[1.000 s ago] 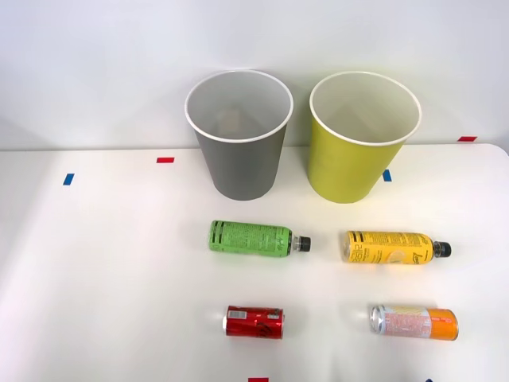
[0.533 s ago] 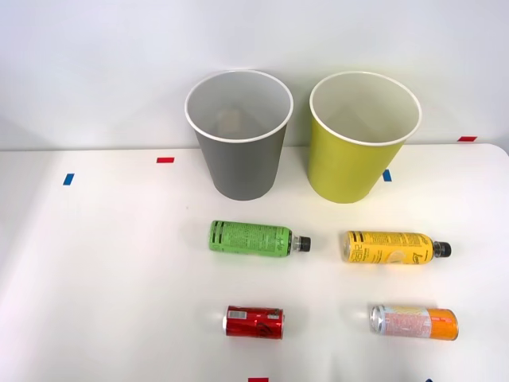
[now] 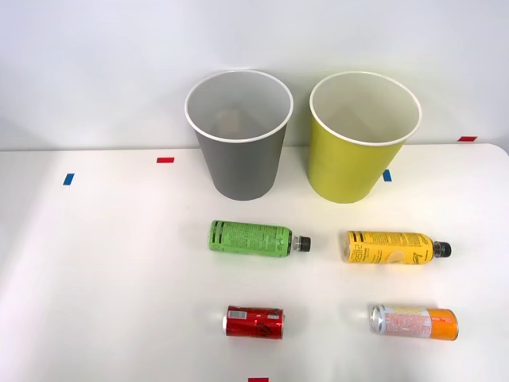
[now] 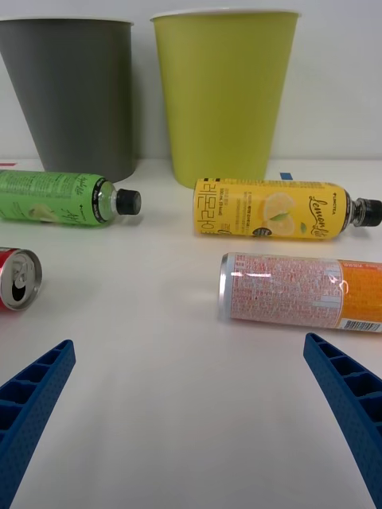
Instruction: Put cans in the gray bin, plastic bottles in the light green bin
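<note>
The wrist view's edges cut off the red can [image 4: 17, 278] and the gray bin [image 4: 76, 87].

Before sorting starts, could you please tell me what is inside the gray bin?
In the front view the gray bin shows only the upper part of its inside wall, with no can or bottle. Its near wall covers the floor.

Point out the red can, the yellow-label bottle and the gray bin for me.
red can [image 3: 254, 322], front view, middle of its side as it lies on the table.
yellow-label bottle [image 4: 270, 218], right wrist view, middle of its label.
gray bin [image 3: 241, 165], front view, its outer wall.
</note>
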